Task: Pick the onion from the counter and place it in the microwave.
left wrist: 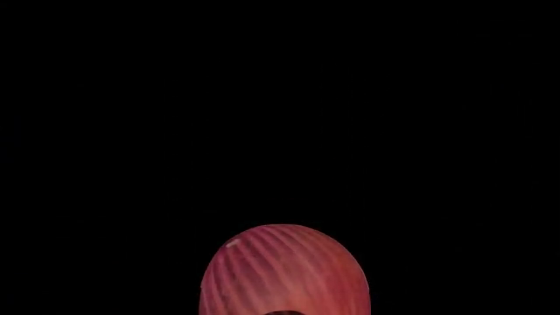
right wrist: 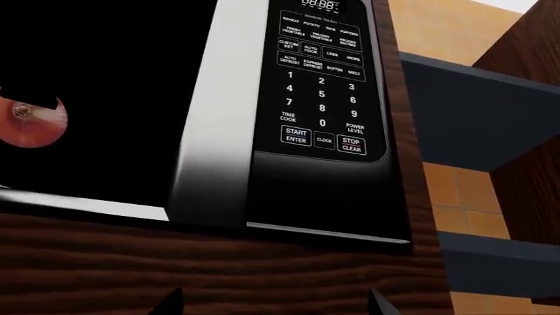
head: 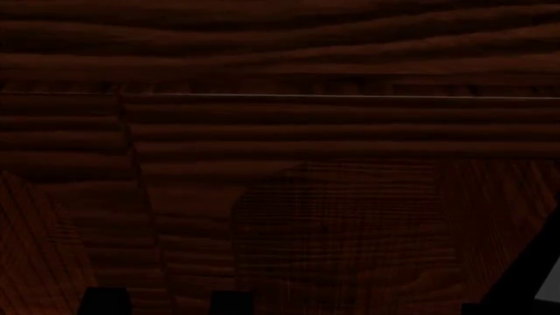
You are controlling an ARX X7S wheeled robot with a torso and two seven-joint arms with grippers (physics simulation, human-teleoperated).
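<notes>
The red-orange onion fills the near edge of the left wrist view, right where my left gripper's jaws sit, with blackness all around; the fingers themselves do not show. In the right wrist view the onion hangs inside the dark open cavity of the microwave, with dark notches cutting into its outline. My right gripper is open and empty, its tips spread in front of the wood panel below the microwave. The counter is out of view.
The microwave's black control panel lies beside the cavity. A dark reddish-brown wood cabinet panel runs under the microwave and fills the head view. Grey shelves and orange tiles lie beyond the panel.
</notes>
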